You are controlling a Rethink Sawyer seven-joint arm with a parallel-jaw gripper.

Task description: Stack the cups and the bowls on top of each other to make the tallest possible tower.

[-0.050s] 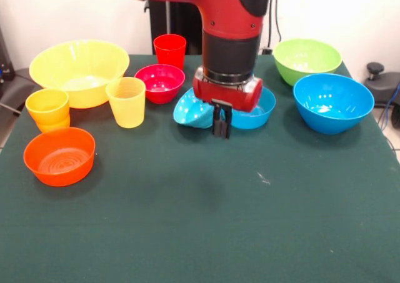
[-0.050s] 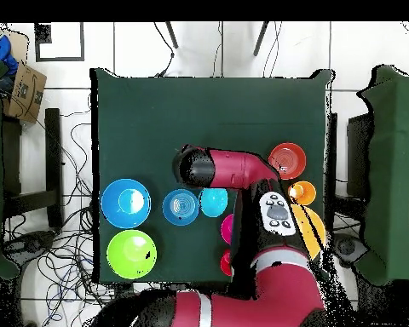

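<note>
My gripper [image 1: 221,128] hangs just in front of two small blue bowls, its fingers [image 1: 217,124] pressed together and nothing visible between them. The left small blue bowl [image 1: 190,111] is tilted against the right one [image 1: 259,110]. Behind them are a magenta bowl [image 1: 160,82] and a red cup [image 1: 170,50]. To the left are a yellow cup [image 1: 126,102], an orange-yellow cup [image 1: 48,108], a large yellow bowl [image 1: 78,70] and a shallow orange bowl [image 1: 59,156]. On the right are a large blue bowl [image 1: 332,102] and a lime green bowl [image 1: 306,59]. No tower stands.
The green cloth table [image 1: 200,227] stretches bare towards the front. In the overhead view the arm [image 2: 238,166] reaches over the small blue bowls [image 2: 181,207], and cables lie on the floor [image 2: 72,213] beside the table.
</note>
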